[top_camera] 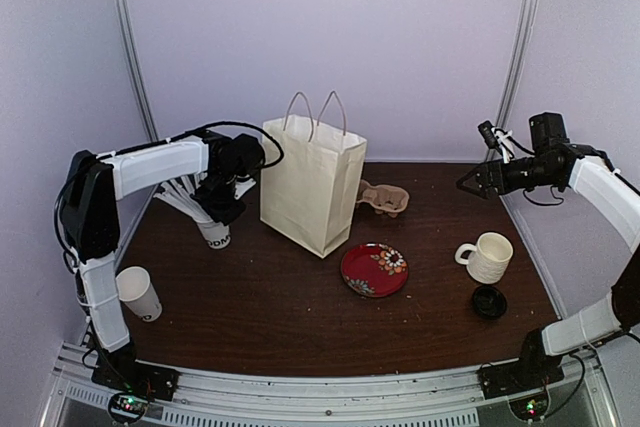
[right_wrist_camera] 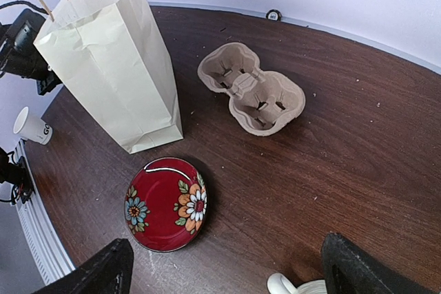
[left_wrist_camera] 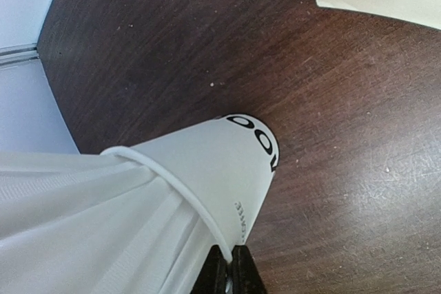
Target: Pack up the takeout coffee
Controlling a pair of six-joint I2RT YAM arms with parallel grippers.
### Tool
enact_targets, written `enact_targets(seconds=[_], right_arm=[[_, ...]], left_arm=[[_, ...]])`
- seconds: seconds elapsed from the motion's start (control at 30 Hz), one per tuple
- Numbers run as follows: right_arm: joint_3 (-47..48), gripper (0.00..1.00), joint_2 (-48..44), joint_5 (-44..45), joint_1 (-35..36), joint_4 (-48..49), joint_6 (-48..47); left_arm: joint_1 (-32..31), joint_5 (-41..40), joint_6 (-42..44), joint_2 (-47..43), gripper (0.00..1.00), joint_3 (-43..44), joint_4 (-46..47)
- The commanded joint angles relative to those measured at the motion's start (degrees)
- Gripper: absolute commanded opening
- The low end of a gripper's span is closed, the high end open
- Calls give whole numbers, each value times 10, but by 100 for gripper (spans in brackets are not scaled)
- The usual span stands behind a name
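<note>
Here, my left fingers [left_wrist_camera: 242, 277] are pressed shut at the rim of the paper cup full of white sticks [left_wrist_camera: 207, 177], on the far-left side of the desk [top_camera: 280, 327] beside the paper bag [top_camera: 312, 187]. Whether they pinch the cup's wall I cannot tell. My right fingers [right_wrist_camera: 365, 270] hang spread wide and empty, high over the desk's far-right side.

The takeout cup [top_camera: 138, 293] stands upright, mouth up, alone at the near-left edge. It is well apart from my left fingers, back toward that arm's base. Its long axis runs vertical, and the left arm is by far the nearer. Its black lid [top_camera: 489, 301] lies flat at the near right, just in front of the ribbed mug [top_camera: 489, 257]; the right arm is the closer one there. Cup and lid sit on opposite sides of the desk, with the red floral plate [top_camera: 374, 269] between them. By my reckoning, nothing is packed yet.

Count: 2 paper cups, 1 lid, 1 mug, 1 plate, 1 bag, 1 pulp cup carrier [top_camera: 383, 197].
</note>
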Motion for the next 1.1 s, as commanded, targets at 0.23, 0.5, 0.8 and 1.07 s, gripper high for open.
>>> enact_targets(seconds=[0.23, 0.5, 0.8, 1.07], right_arm=[[6, 98, 6, -2, 5, 13, 6], [10, 98, 12, -7, 5, 14, 10], [0, 98, -2, 0, 5, 13, 4], [1, 98, -1, -7, 6, 16, 7]], left_arm=[[5, -21, 7, -71, 0, -48, -50], [10, -15, 2, -49, 1, -48, -46], [10, 3, -12, -71, 10, -75, -41], [-14, 5, -38, -136, 28, -102, -63]])
